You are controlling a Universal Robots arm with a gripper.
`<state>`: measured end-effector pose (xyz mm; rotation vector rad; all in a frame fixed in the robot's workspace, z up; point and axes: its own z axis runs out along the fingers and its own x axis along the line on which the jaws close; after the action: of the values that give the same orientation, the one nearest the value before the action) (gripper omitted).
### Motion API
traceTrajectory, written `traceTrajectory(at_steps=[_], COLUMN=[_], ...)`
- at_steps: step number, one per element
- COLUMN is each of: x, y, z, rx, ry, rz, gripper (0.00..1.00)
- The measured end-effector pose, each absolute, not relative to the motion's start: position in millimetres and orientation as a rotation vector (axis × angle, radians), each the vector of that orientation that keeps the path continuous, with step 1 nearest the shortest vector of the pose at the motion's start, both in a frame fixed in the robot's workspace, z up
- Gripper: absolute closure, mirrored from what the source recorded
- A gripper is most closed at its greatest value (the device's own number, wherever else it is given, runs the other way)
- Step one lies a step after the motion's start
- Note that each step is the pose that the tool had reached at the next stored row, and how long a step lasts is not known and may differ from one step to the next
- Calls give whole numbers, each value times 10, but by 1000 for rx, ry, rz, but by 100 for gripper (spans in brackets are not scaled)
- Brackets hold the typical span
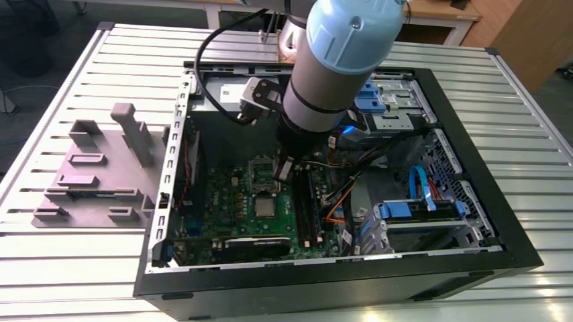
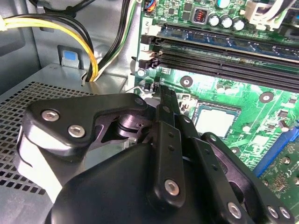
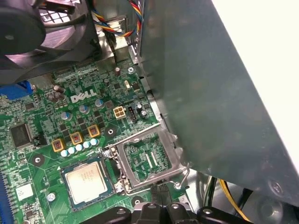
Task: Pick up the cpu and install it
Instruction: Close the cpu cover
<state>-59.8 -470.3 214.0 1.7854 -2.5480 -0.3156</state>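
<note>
The cpu (image 1: 266, 206), a small square chip with a silver top, lies flat in its socket on the green motherboard (image 1: 235, 201) inside the open computer case. In the first wrist view the cpu (image 3: 86, 181) sits beside the flipped-open metal load bracket (image 3: 147, 161); in the second wrist view the cpu (image 2: 214, 122) shows past the black fingers (image 2: 167, 107). My gripper (image 1: 284, 173) hangs just above the bracket end of the socket, shut with nothing between its fingers. Its tips (image 3: 159, 190) are close to the thin wire lever (image 3: 185, 175), apart from the cpu.
The case walls (image 1: 184, 134) ring the board. A mauve-grey plastic tray (image 1: 98, 178) with upright blocks stands on the slatted table at the exterior view's left. Black memory slots (image 2: 224, 51), yellow and black cables (image 2: 70, 28), a fan (image 3: 23, 28) and blue drive bays (image 1: 417, 208) crowd the case.
</note>
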Motion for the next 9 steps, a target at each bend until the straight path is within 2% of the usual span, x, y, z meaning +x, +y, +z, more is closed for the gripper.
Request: traceTrajectory(at_steps=[9], x=[-574], y=[-4709], z=[2119], rx=[1880], ry=[-2473], rz=[-311], gripper=[89])
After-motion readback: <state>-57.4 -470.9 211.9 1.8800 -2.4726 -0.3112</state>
